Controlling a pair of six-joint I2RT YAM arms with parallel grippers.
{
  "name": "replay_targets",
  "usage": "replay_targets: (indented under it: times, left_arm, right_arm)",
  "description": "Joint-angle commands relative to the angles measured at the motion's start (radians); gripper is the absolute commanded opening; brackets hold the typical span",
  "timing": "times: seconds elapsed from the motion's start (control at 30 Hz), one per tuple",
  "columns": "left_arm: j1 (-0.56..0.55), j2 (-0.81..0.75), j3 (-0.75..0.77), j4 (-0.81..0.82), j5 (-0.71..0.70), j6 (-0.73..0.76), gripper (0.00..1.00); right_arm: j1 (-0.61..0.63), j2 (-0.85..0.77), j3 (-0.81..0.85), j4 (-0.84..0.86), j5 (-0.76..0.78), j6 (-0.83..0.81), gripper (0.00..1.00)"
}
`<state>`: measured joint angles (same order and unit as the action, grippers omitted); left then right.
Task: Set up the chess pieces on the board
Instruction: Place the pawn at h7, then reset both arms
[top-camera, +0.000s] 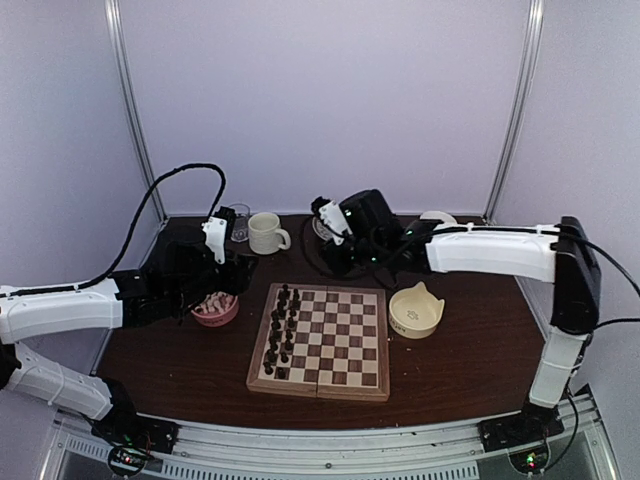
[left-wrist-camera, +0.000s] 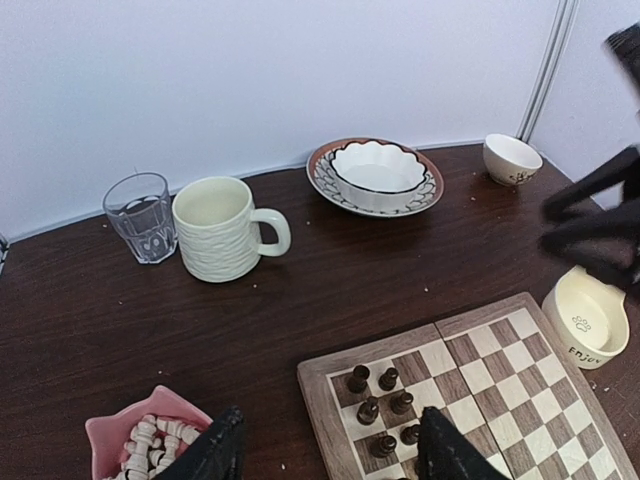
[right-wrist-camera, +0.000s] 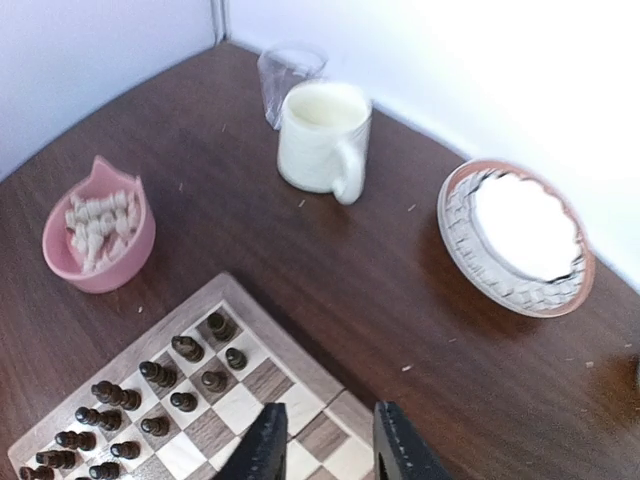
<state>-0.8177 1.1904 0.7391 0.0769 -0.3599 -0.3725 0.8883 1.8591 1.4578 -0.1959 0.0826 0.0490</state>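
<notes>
Right wrist: dark, turned chess pieces (right-wrist-camera: 183, 401)

You're looking at a dark brown wooden table (top-camera: 470, 350) enclosed by plain pale lavender walls (top-camera: 320, 90). A thin metal pole (top-camera: 130, 110) rises at 11 o'clock and a second pole (top-camera: 515, 110) at 1 o'clock. A ribbed metal rail (top-camera: 330, 450) runs along 6 o'clock. The light is soft and even.

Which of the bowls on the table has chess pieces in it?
The pink bowl left of the board: it holds pale cream pieces. The cream cat-eared bowl and the white scalloped bowl look empty.
</notes>
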Motion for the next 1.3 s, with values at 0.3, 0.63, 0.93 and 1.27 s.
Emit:
replay_targets:
  times: [0.3, 0.63, 0.93, 1.27]
  left_arm:
    - [0.005, -0.032, 0.000, 0.027, -0.016, 0.032, 0.62]
    - [0.005, -0.027, 0.003, 0.027, -0.026, 0.061, 0.98]
    - [0.153, 0.010, -0.025, 0.107, -0.080, 0.203, 0.96]
    - [0.322, 0.089, -0.212, 0.469, -0.274, 0.428, 0.98]
  right_arm:
    - [-0.079, -0.658, -0.620, 0.238, 0.280, 0.020, 0.59]
    - [-0.083, -0.752, -0.835, 0.433, 0.512, -0.096, 1.00]
    - [-0.378, -0.852, -0.937, 0.516, 0.315, -0.091, 0.92]
    - [-0.757, -0.717, -1.038, 0.726, 0.027, -0.084, 0.91]
